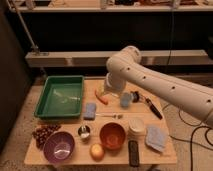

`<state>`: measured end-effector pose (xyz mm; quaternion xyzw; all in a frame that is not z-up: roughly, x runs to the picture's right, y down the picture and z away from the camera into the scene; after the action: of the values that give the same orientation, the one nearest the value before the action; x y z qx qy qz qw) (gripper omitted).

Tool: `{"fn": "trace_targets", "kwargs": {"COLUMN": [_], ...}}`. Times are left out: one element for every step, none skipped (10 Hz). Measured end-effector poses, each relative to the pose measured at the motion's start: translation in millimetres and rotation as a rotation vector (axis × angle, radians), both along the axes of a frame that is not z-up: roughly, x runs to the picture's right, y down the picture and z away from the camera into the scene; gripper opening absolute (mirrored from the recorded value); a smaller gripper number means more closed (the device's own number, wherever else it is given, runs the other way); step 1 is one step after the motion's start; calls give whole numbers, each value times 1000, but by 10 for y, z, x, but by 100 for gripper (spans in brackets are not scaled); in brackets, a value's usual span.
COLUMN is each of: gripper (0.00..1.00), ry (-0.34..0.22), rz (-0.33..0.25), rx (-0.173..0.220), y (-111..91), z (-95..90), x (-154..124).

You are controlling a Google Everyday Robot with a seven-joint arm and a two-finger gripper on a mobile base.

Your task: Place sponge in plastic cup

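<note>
The sponge (90,110), a small blue block, lies flat on the wooden table just right of the green tray's near corner. The plastic cup (125,100), light blue, stands upright right of centre, beside an orange carrot (101,96). My gripper (108,89) hangs at the end of the white arm, low over the far end of the carrot. It is left of the cup and up and to the right of the sponge. It touches neither, and I see nothing in it.
A green tray (51,106) fills the left. Along the front stand a purple bowl (59,147), metal cup (84,132), orange bowl (112,136), white container (136,128), folded cloth (155,137) and black remote (133,152). A dark-handled tool (151,107) lies right of the cup.
</note>
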<state>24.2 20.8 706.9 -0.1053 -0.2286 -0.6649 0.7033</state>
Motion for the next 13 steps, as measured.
{"fn": "trace_targets", "kwargs": {"gripper": [64,64,64,64,64,64,64,64,64,64,64,64,64], "ry": [-14,-30,-51,-62,-70,-77,-75,-72,-66,-58,-52,-46,-36], "rz": [-15,-35,-62,-79,-88,-99,-106,-111,-107,-99,-92,-91,-90], "rx": [-7,-10,-24,-39,-57,-79,-95,-116,-129,-147,-160,-169,-181], "y": [-15,-48,-117,-164,-194,-225,-209,-138,-77,20,82,122,189], "z": [31,79,194,306,419,611,772,921,1021,1159,1243,1286,1351], "x": [-9,-63,-231,-412,-569,-780,-889,-972,-1008,-1049,-1068,-1075,-1074]}}
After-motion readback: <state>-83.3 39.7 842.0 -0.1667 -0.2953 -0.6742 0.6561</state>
